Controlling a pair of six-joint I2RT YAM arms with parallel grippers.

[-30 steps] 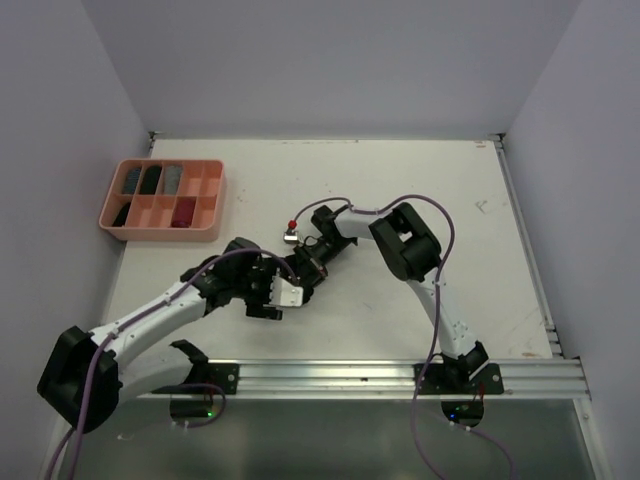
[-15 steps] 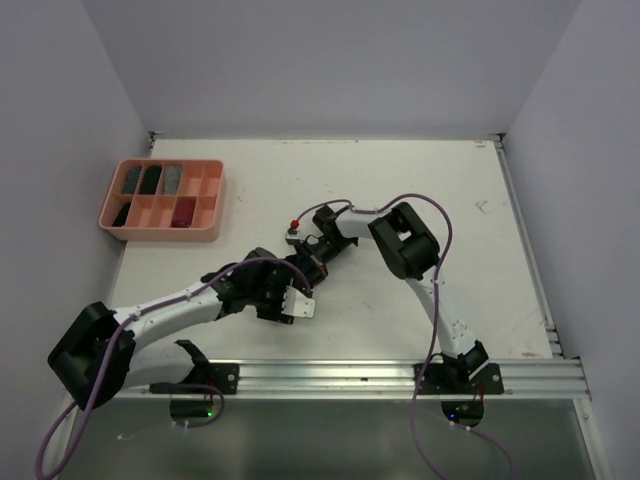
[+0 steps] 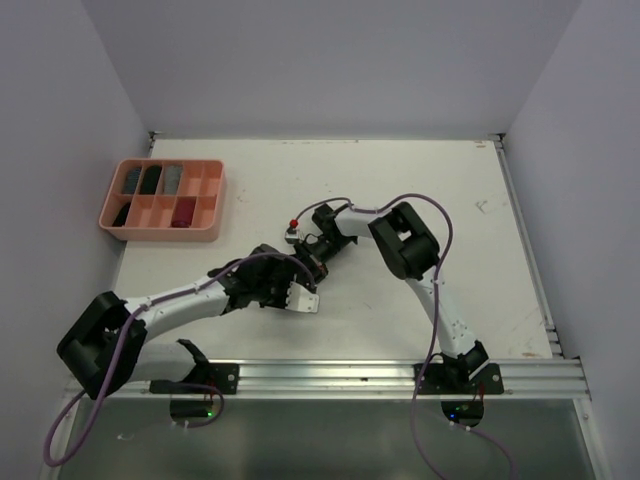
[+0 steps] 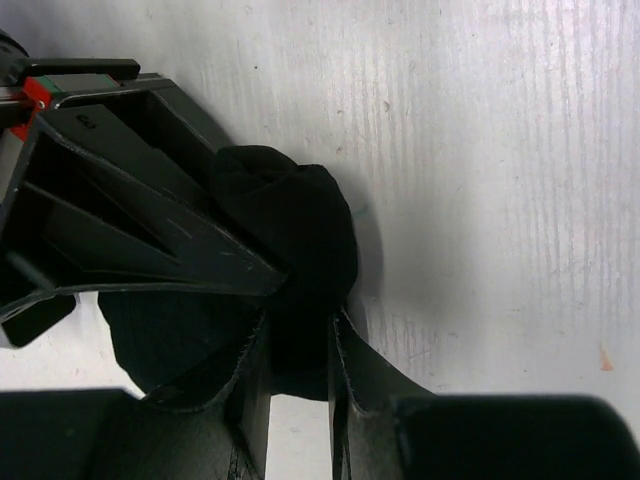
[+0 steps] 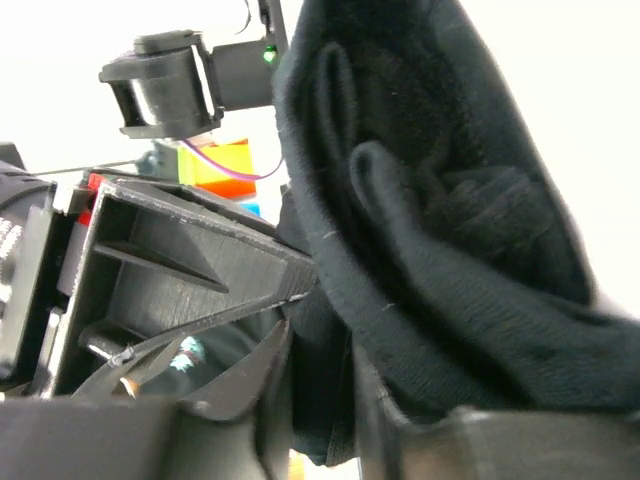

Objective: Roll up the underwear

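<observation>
The black underwear [image 4: 300, 235] is a bunched, partly rolled bundle held just over the white table between both grippers. In the left wrist view my left gripper [image 4: 298, 330] is shut on its lower end, cloth filling the gap between the fingers. My right gripper's fingers [image 4: 150, 235] reach in from the upper left. In the right wrist view the same black underwear [image 5: 440, 200] fills the frame, and my right gripper [image 5: 320, 350] is opening around a fold of it. From above, the left gripper [image 3: 298, 296] and right gripper [image 3: 312, 264] meet at table centre, hiding the cloth.
A salmon-pink compartment tray [image 3: 160, 231] stands at the back left, with several dark rolled items and a dark red one [image 3: 184, 210] in its cells. Grey walls close the table on three sides. A metal rail [image 3: 380, 375] runs along the near edge.
My left arm has moved down a little beside the right gripper, and its jaws have gone from wide open to shut on the black cloth. The right arm has hardly moved.
</observation>
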